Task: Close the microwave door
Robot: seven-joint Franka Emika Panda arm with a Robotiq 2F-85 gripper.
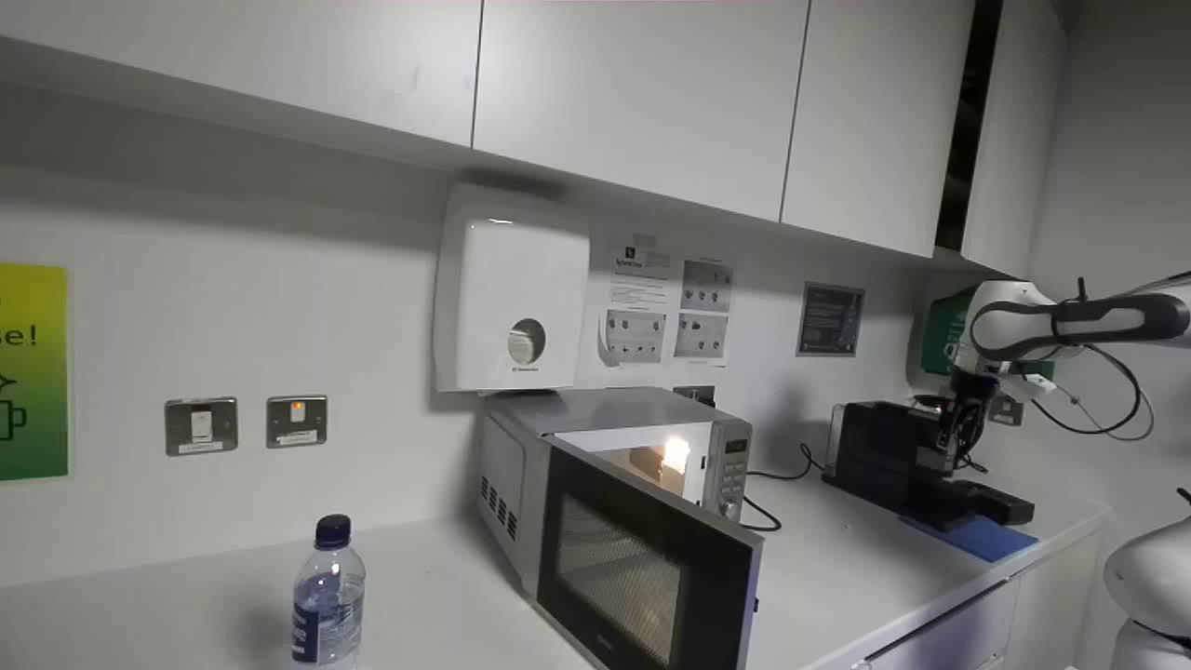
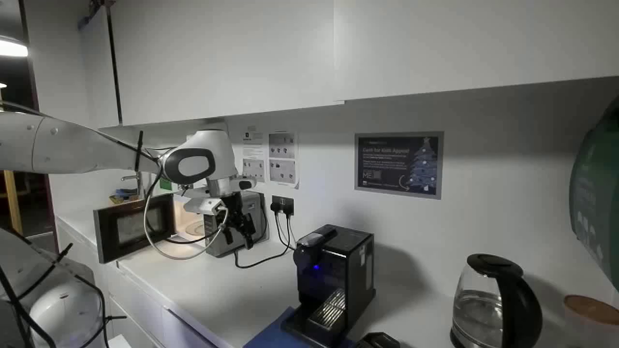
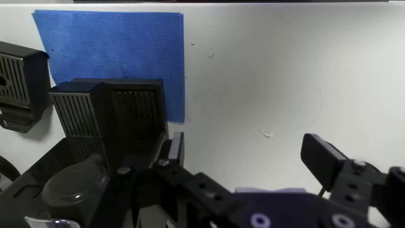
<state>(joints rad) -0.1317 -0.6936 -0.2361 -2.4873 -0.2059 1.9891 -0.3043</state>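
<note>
Hanging over the white flat-topped counter (image 3: pixel 240 79), your black 2-fingered end effector (image 3: pixel 245 151) points downward. You have it spread wide; counter surface shows between its tips in wrist view. Your task piece: dark rectangular glass-windowed microwave door (image 1: pixel 651 568), black-framed, swung outward from the front of the small silver-grey boxy microwave oven (image 1: pixel 586 409). Lit white-walled oven cavity (image 1: pixel 647 465) visible to you past the door's top edge in an exterior view. End effector and door apart in both exterior views. Near your end effector in wrist view, at left: black boxy coffee machine (image 2: pixel 358 270), front end on a blue rectangular cloth (image 3: pixel 117 44). Along the counter you also have a clear plastic bottle (image 1: pixel 327 600) with dark-blue cap, upright, near the oven, and a clear glass kettle (image 2: pixel 478 302) with black handle, the coffee machine between it and the oven.
</note>
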